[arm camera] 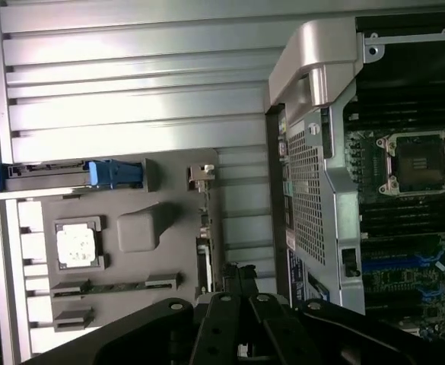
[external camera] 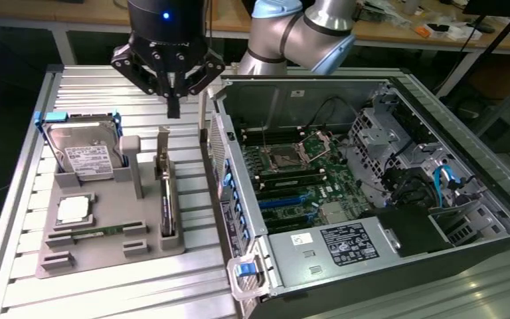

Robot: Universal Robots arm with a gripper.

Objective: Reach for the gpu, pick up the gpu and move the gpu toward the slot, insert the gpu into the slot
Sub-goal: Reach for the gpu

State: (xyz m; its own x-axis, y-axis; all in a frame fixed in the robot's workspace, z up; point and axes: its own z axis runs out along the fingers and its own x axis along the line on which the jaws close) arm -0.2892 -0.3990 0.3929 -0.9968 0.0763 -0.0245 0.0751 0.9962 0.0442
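My hand [external camera: 173, 106] hangs with its fingers pressed together, holding nothing, above the ribbed surface [external camera: 95, 86] near the far end of the grey tray [external camera: 104, 259]. The gpu [external camera: 165, 199] stands on edge in that tray, beside the hard drive [external camera: 82, 156]. The blue slot [external camera: 283, 199] lies on the motherboard inside the open computer case [external camera: 308, 100], well apart from the gpu.

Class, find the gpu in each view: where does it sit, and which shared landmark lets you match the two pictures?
Exterior view: the gpu stands on edge in the grey holder, on the side nearest the computer case.
Wrist view: the gpu is seen edge-on, along the holder's side facing the case.
Shared landmark: the silver processor chip lying flat in the holder.
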